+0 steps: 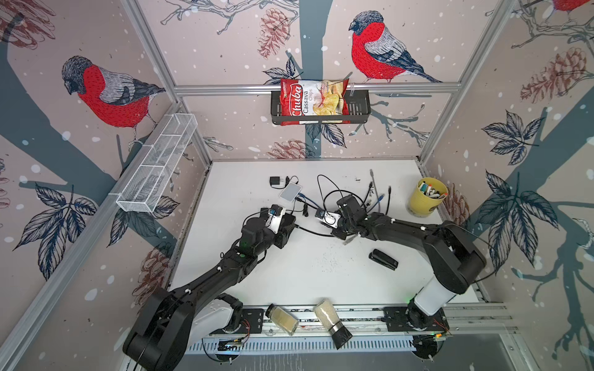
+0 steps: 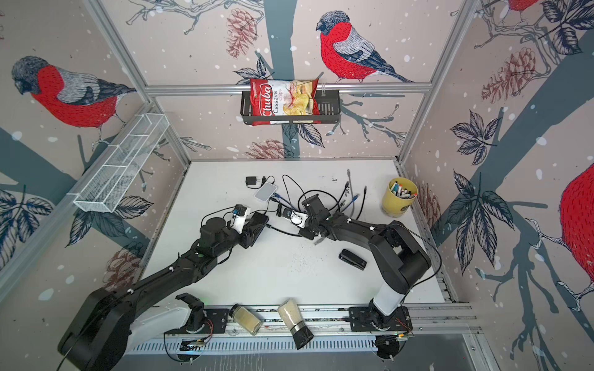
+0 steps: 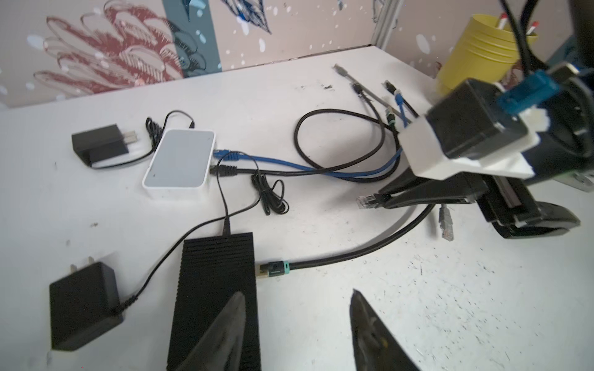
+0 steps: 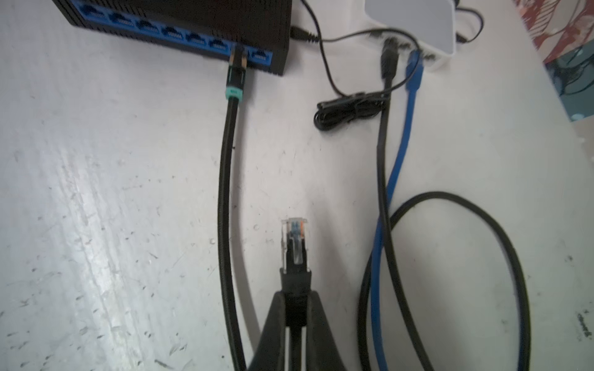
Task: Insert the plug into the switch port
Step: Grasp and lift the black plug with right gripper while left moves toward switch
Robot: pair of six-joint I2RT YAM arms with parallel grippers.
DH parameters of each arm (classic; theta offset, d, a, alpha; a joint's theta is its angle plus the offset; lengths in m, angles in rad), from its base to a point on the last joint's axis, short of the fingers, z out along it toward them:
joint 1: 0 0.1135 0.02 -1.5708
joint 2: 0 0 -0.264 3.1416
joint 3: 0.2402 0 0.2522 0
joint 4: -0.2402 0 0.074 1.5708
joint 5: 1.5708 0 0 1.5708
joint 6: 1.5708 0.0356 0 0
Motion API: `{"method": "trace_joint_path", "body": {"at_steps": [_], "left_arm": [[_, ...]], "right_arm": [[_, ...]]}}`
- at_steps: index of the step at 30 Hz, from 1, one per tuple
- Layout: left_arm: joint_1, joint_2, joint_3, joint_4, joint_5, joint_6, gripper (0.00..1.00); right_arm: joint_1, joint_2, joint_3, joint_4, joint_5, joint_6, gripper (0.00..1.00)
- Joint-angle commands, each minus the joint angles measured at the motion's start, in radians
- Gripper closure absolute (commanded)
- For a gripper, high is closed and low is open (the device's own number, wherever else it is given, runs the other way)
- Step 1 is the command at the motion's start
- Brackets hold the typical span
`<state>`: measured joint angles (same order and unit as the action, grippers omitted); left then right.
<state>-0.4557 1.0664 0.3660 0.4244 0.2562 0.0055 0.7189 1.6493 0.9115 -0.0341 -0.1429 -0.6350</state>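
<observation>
Right gripper [image 4: 295,298] is clamped on the boot of the plug [image 4: 294,241]. The plug tip projects past the fingertips over mid-table [image 4: 96,192], well apart from the black switch [image 4: 180,19]. Left gripper [image 3: 296,292] is half open and holds nothing, one finger over the switch top. The braided cable [image 4: 225,176] runs just beside the plug, the blue cable [image 4: 395,167] on the other side, with bare surface between.

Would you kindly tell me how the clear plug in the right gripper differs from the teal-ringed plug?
The clear plug is clamped in the right gripper, short of any port; the teal-ringed plug sits in the black switch. The clear plug is see-through, showing coloured wires; the teal-ringed plug is dark. Both are network plugs facing the switch.
</observation>
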Motion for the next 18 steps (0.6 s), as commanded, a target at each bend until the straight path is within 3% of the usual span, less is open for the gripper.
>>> {"method": "trace_joint_path", "body": {"at_steps": [1,5,10,18], "left_arm": [[-0.009,-0.017,0.003,0.046,0.051,0.159,0.47],[-0.057,0.02,0.031,-0.022,0.061,0.286,0.48],[-0.135,0.07,0.059,-0.098,0.104,0.541,0.49],[-0.136,0.136,0.127,-0.151,0.091,0.641,0.51]], "right_arm": [[0.007,-0.026,-0.027,0.095,-0.035,-0.023,0.96],[0.012,-0.046,-0.067,0.154,-0.048,-0.023,0.96],[0.035,-0.078,-0.102,0.211,-0.091,-0.032,0.95],[0.072,-0.107,-0.121,0.246,-0.146,-0.044,0.94]]}}
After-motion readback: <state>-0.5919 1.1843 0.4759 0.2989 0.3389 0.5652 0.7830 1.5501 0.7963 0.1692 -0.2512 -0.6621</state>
